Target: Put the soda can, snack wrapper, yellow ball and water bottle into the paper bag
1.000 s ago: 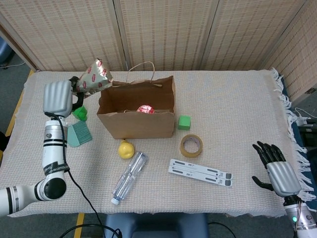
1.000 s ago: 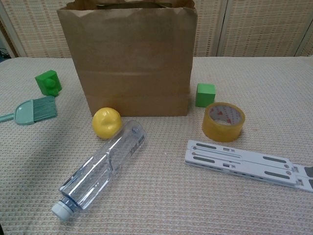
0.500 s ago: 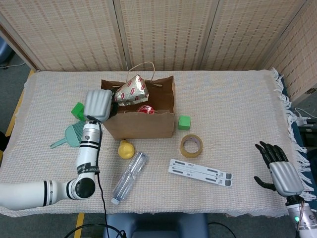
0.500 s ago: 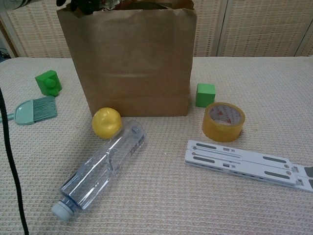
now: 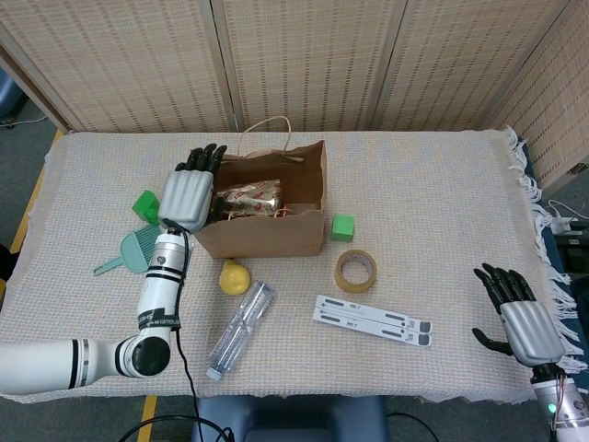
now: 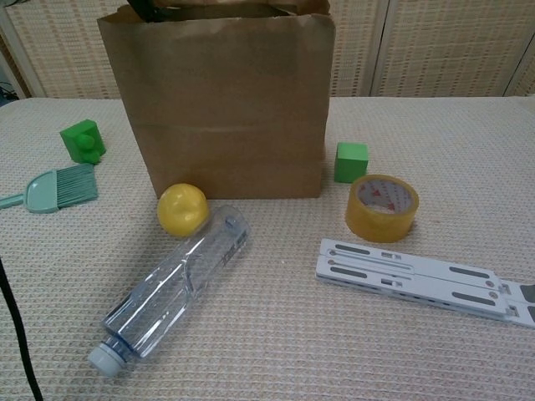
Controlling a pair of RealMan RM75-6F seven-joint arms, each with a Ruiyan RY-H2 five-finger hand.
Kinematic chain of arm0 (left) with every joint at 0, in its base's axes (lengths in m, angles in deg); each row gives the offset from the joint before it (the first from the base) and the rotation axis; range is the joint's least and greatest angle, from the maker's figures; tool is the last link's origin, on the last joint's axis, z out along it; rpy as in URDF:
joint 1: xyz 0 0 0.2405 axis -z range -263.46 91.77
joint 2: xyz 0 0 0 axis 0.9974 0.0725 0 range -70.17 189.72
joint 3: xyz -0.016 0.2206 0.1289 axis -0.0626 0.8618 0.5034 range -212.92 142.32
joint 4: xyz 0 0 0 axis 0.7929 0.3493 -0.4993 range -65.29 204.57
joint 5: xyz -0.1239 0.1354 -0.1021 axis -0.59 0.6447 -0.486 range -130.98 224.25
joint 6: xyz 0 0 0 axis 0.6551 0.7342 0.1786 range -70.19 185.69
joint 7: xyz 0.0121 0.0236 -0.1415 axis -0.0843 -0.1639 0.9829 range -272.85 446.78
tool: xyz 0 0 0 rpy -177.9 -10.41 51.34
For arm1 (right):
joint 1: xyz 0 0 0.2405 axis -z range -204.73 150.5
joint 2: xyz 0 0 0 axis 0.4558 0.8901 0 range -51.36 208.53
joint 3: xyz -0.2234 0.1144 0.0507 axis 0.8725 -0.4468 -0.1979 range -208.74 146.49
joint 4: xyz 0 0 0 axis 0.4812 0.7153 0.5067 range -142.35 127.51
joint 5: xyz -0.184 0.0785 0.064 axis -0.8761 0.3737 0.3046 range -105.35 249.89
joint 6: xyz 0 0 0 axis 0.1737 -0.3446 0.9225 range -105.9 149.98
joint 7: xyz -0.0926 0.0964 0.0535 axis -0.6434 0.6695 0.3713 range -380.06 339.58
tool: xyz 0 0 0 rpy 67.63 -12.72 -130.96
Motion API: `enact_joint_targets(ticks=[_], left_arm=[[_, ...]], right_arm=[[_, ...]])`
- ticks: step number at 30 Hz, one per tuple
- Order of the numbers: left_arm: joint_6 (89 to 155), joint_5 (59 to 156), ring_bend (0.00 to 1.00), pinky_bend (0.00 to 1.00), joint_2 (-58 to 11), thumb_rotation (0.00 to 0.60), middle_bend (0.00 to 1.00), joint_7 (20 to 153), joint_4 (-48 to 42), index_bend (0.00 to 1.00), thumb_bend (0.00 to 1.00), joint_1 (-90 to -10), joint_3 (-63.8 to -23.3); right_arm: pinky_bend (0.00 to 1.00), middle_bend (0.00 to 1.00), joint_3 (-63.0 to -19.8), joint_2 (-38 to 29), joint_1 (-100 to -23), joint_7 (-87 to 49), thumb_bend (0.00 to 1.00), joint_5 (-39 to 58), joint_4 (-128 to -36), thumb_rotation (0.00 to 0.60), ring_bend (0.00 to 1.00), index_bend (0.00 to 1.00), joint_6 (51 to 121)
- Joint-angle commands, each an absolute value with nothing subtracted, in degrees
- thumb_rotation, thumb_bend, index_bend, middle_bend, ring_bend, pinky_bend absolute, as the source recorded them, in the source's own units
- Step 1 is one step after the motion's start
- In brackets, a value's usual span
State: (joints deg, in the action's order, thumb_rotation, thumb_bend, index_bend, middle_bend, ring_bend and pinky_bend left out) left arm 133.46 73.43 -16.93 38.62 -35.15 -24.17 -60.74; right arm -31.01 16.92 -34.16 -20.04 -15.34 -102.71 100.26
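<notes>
The brown paper bag (image 5: 267, 230) (image 6: 221, 100) stands open mid-table. Inside it lies the silver and red snack wrapper (image 5: 250, 197), covering what is below it. My left hand (image 5: 191, 189) hovers over the bag's left edge, fingers spread and holding nothing. The yellow ball (image 5: 235, 276) (image 6: 183, 209) sits in front of the bag. A clear water bottle (image 5: 239, 329) (image 6: 173, 290) lies on its side just before the ball. My right hand (image 5: 512, 313) is open near the table's front right corner. The soda can is not visible.
A green block (image 5: 144, 204) (image 6: 82, 139) and a teal brush (image 5: 136, 251) (image 6: 58, 187) lie left of the bag. A second green block (image 5: 342, 227) (image 6: 351, 161), a tape roll (image 5: 355, 270) (image 6: 382, 206) and a grey folded stand (image 5: 372, 319) (image 6: 420, 278) lie to its right.
My left hand carried the snack wrapper over the bag and let it go; the wrapper now lies inside and the hand's fingers are spread. The right hand stayed put.
</notes>
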Motion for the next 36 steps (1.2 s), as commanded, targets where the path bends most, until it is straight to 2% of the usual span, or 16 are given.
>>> enact_joint_targets(ticks=[1,9,13,20,26,31,36], left_arm=[[134.5,74.9,0.07,0.28,-15.5,0.600,0.03,41.0,-36.2,0.07,0.44,-25.8,-60.7],[135.8,75.7,0.09,0.30,-6.0,0.600,0.06,51.2,-42.1,0.11,0.46,-34.4,-63.0],[135.1,78.5,0.10,0.31,0.5,0.600,0.08,57.8,-45.7,0.13,0.48,-41.1,-62.1],[132.2,89.3,0.12,0.32,8.9,0.600,0.10,70.9,-46.7,0.16,0.49,-54.6,-54.5],[130.6,101.1,0.12,0.32,9.9,0.600,0.10,80.1,-45.9,0.17,0.48,-62.9,-46.8],[128.0,115.7,0.11,0.31,8.3,0.600,0.10,82.7,-41.4,0.16,0.45,-64.8,-41.1],[124.3,131.9,0.09,0.29,4.7,0.600,0.08,79.3,-31.4,0.12,0.43,-61.7,-37.1]], right_arm=[[0.00,0.00,-31.0,16.9,-34.1,-20.0,0.13,-15.4,-102.7,0.600,0.00,0.00,100.3],[0.00,0.00,-30.9,16.9,-34.1,-20.1,0.13,-15.6,-102.7,0.600,0.00,0.00,100.3],[0.00,0.00,-30.9,16.8,-34.0,-20.2,0.13,-15.6,-102.7,0.600,0.00,0.00,100.4],[0.00,0.00,-30.9,16.6,-34.1,-20.7,0.13,-15.4,-102.8,0.600,0.00,0.00,100.2],[0.00,0.00,-30.9,16.3,-34.1,-21.8,0.13,-15.3,-102.9,0.600,0.00,0.00,100.2],[0.00,0.00,-31.0,16.0,-34.2,-22.4,0.13,-15.3,-102.8,0.600,0.00,0.00,100.1],[0.00,0.00,-31.0,15.8,-34.3,-22.8,0.13,-15.3,-102.9,0.600,0.00,0.00,100.0]])
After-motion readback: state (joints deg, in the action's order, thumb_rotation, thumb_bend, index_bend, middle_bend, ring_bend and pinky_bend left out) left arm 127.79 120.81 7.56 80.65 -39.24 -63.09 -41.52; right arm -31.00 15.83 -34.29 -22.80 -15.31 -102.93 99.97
